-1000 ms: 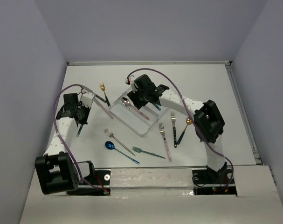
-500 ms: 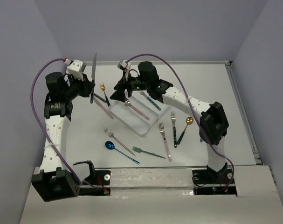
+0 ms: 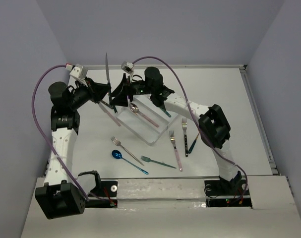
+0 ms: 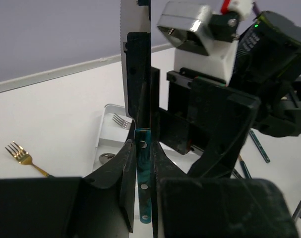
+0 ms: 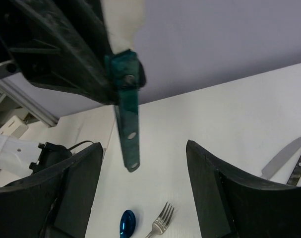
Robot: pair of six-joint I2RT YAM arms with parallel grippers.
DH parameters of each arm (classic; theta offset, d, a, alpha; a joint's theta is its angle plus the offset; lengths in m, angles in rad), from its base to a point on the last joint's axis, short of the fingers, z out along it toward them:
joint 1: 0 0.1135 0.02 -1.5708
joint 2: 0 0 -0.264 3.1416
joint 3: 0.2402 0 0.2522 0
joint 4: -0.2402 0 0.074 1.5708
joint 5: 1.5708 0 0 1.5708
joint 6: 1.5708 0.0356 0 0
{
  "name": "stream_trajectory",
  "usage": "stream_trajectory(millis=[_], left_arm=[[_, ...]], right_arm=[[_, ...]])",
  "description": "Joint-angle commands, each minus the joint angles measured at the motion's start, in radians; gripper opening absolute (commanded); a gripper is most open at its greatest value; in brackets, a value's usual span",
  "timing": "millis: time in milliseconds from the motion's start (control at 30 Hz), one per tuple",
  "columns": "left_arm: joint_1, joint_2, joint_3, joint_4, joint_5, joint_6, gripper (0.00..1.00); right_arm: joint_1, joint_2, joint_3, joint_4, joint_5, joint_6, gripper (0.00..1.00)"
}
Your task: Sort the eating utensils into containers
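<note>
**Knife hand-over above the far-left of the table**

The table (image 3: 229,99) carries the tray (image 3: 138,132), set diagonally near its middle. A pink-handled spoon (image 3: 140,113) and a teal-handled piece (image 3: 161,107) lie in it; we cannot tell which compartments. Loose pieces lie between the tray and the near edge, among them a pink-handled fork (image 3: 175,148) and a blue spoon (image 3: 117,154).

Both arms are raised between the tray and the far-left corner, with their tips close together.

- Left pincer (image 3: 103,92): clamped on the knife (image 3: 106,69). The knife stands upright in the air, blade (image 4: 135,15) up and teal handle (image 5: 126,119) down.
- Right pincer (image 3: 114,95): fingers apart, one on each side of the handle's free lower end. In the right wrist view neither finger touches it.

Handling, as we judge it:

1. The knife is light, stiff and slim, and its smooth faces will be slippery.
2. Take hold on the handle's free end, below the left fingers (image 4: 138,74), and close across the flat faces.
3. Keep off the blade, which is thin and serrated.
4. Close the right pincer fully before the left lets go. A grip at the very end of the handle may let the knife swing.
5. The holes (image 5: 132,135) in the handle may add a little purchase.
</note>
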Motion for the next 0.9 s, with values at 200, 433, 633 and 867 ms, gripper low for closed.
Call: stream_trajectory(millis=[200, 433, 633, 867], left_arm=[[-0.008, -0.020, -0.063, 0.203, 0.118, -0.138, 0.00], [-0.006, -0.017, -0.081, 0.203, 0.097, -0.123, 0.00], [-0.005, -0.025, -0.048, 0.000, -0.109, 0.104, 0.99], [-0.003, -0.040, -0.023, -0.216, -0.670, 0.386, 0.99]], right_arm=[[0.009, 0.072, 0.114, 0.124, -0.082, 0.131, 0.42], [0.009, 0.065, 0.079, 0.158, -0.092, 0.144, 0.00], [0.009, -0.058, -0.022, -0.248, 0.303, -0.154, 0.00], [0.009, -0.066, -0.019, -0.791, 0.845, -0.361, 0.00]])
